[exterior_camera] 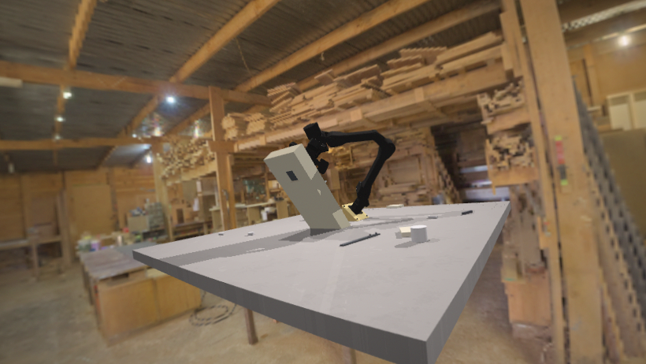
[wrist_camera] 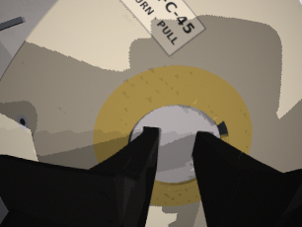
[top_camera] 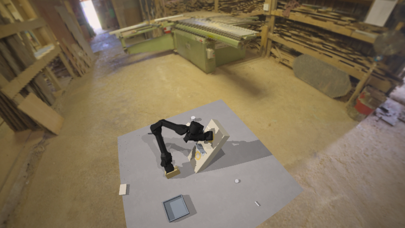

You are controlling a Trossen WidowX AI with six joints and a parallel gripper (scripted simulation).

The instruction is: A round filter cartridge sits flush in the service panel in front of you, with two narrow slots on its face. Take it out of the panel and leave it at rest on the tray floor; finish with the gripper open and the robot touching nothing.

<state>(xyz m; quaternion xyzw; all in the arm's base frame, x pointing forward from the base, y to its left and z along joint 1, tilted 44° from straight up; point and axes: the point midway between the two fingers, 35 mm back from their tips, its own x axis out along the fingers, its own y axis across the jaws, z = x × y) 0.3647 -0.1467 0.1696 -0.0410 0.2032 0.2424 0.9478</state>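
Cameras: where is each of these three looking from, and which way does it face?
Top: high above, looking down at the grey table, tray, tilted service panel and whole black arm.
Exterior: beside the table, low, facing the panel's back; the arm reaches over it.
Wrist: on the gripper, facing the filter cartridge in its yellow ring; only fingers show.
Top and exterior share panel, arm and table.

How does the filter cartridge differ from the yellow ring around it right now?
The filter cartridge is a grey disc with a slot showing; the yellow ring is a plain band. The fingers are planted on the cartridge, while the ring goes ungripped, only partly overlapped by them. Both are round, concentric and set in the panel.
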